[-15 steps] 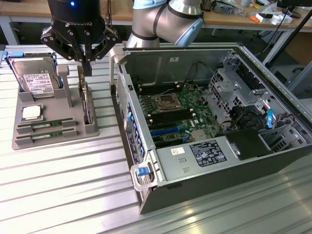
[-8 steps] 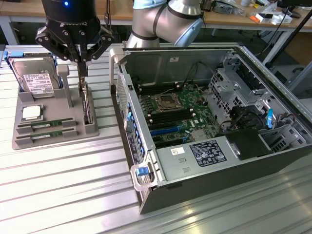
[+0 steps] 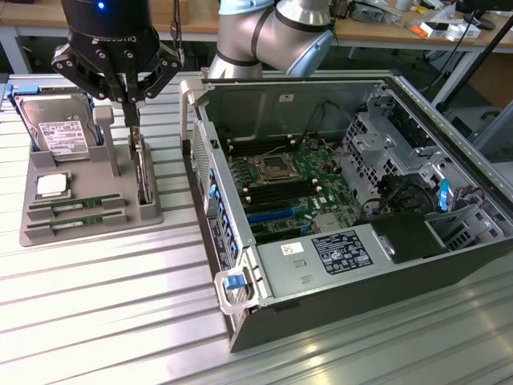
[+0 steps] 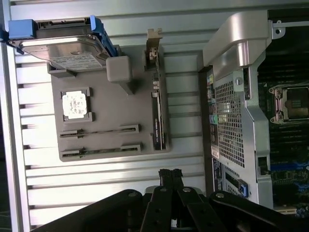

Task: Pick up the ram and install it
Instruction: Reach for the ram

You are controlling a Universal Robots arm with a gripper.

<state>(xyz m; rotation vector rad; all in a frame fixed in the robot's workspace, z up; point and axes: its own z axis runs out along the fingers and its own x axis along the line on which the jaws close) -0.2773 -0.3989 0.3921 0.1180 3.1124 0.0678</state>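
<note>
The end effector (image 3: 131,112), fingers pressed together on nothing, hangs above the grey holder (image 3: 88,172). The ram (image 3: 78,204) stands on edge in a slot by the holder's front edge, its long axis parallel to that edge.

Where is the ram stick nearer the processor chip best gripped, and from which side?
Grip the ram at the middle of its long upper edge, pinching its two flat faces, coming straight down from above. It stands on edge in the gray tray, whose blocks cover both ends, leaving only the middle free.
</note>
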